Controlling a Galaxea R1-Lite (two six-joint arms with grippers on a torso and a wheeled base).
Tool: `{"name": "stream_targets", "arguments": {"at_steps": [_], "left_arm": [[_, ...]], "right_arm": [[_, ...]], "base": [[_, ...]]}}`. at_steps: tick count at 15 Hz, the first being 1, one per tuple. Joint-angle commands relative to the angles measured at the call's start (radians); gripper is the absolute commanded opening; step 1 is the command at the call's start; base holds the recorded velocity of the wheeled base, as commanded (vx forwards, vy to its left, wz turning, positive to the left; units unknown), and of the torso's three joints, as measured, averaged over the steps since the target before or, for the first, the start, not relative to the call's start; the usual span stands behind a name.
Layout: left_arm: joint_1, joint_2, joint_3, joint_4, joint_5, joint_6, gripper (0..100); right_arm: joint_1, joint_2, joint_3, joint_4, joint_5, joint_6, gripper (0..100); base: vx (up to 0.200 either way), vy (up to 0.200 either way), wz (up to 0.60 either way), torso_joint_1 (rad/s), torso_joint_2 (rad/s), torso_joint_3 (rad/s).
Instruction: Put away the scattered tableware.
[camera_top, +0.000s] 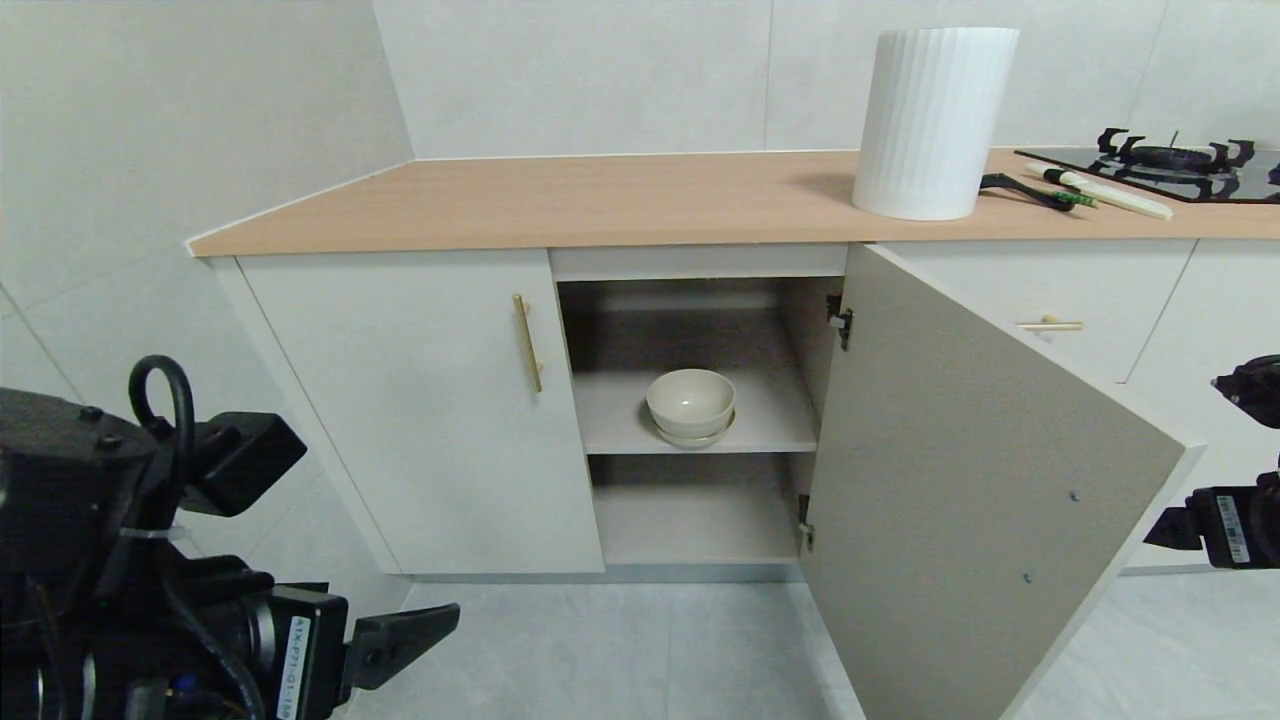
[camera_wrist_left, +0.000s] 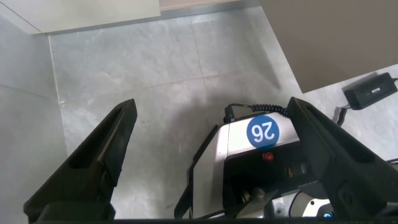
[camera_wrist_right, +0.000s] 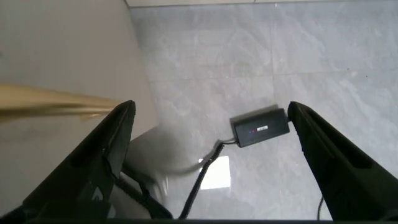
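Pale-tiled kitchen walls stand behind a wood-topped surface (camera_top: 600, 200) over white cabinets. Low at 8 o'clock in the head view, the left end effector (camera_wrist_left: 211, 118) hangs with fingers spread wide over the floor tiles, holding nothing. At 4 o'clock the right end effector (camera_wrist_right: 211, 112) is also spread and empty, near a brass bar handle (camera_wrist_right: 50, 102) on a pale panel. Beyond the open grey cabinet door (camera_top: 980, 480), a beige ceramic bowl (camera_top: 690, 400) sits on a matching saucer (camera_top: 690, 437) on the middle shelf. Loose slim utensils (camera_top: 1090, 190), one black-handled and one white with a green band, lie on the surface at 2 o'clock, between a white ribbed cylinder (camera_top: 930, 120) and the black gas hob (camera_top: 1170, 160). Their long axes run from 10 to 4 o'clock. They lie toward 11 o'clock from the right end effector, which looks the nearer of the two. No writing shows on the tableware.
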Motion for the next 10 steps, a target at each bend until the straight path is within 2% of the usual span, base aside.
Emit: {"name": "stream_targets", "arguments": {"at_steps": [1, 10], "left_arm": [[0.000, 0.001, 0.000, 0.000, 0.001, -0.001, 100], [0.000, 0.001, 0.000, 0.000, 0.001, -0.001, 100]], "right_arm": [[0.002, 0.023, 0.002, -0.013, 0.000, 0.008, 100], [0.119, 0.074, 0.017, -0.079, 0.002, 0.124, 100]], "base": [[0.000, 0.000, 0.00, 0.000, 0.00, 0.000], [0.000, 0.000, 0.00, 0.000, 0.00, 0.000]]}}
